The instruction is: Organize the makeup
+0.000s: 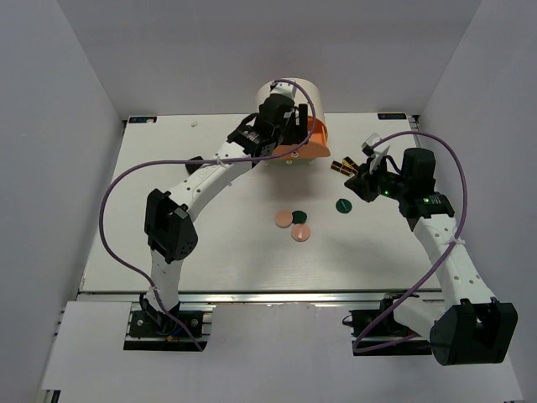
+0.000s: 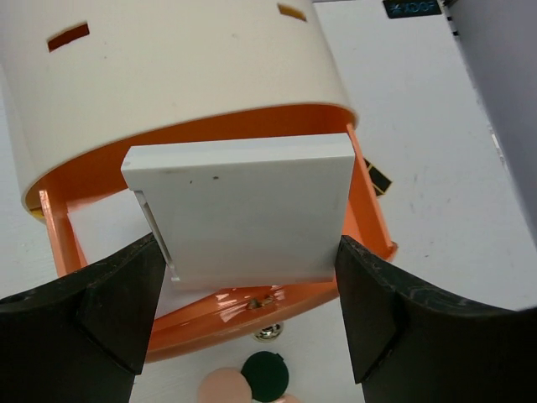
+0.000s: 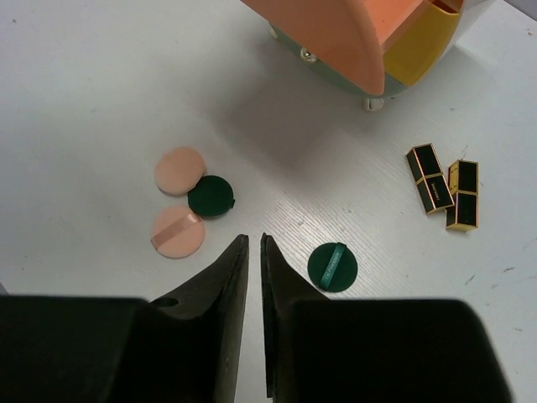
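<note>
**White compact at the cabinet's drawer, right arm hovers near the lipsticks**

The left gripper (image 2: 248, 281) is up against the cream cabinet (image 2: 168, 75). Its two dark fingers (image 2: 101, 302) are clamped on the sides of a white compact (image 2: 243, 210). The square case is held flat, right over the cabinet's swung-out orange drawer (image 2: 371, 206), and its far edge tucks in under the cabinet's cream wall.

The rest of the makeup lies on the table (image 1: 168, 168) on the near side of the cabinet. Three discs huddle together a little way out from the drawer. A pink disc (image 3: 179, 171) touches a dark green disc (image 3: 210, 196), and a second pink disc (image 3: 177, 232) sits just beside them on the side away from the cabinet. A lone green disc (image 3: 332, 267) sits apart from that group, further toward the cabinet's right.

Two black-and-gold lipstick tubes (image 3: 443, 186) lie side by side, touching. They are just off the cabinet's right flank, near its yellow drawer (image 3: 428, 42).

The right gripper (image 3: 254, 241) hangs above the table near the lipstick tubes and the lone green disc. Its fingers (image 3: 222, 277) are drawn together with only a sliver of gap, and nothing is held between them.
</note>
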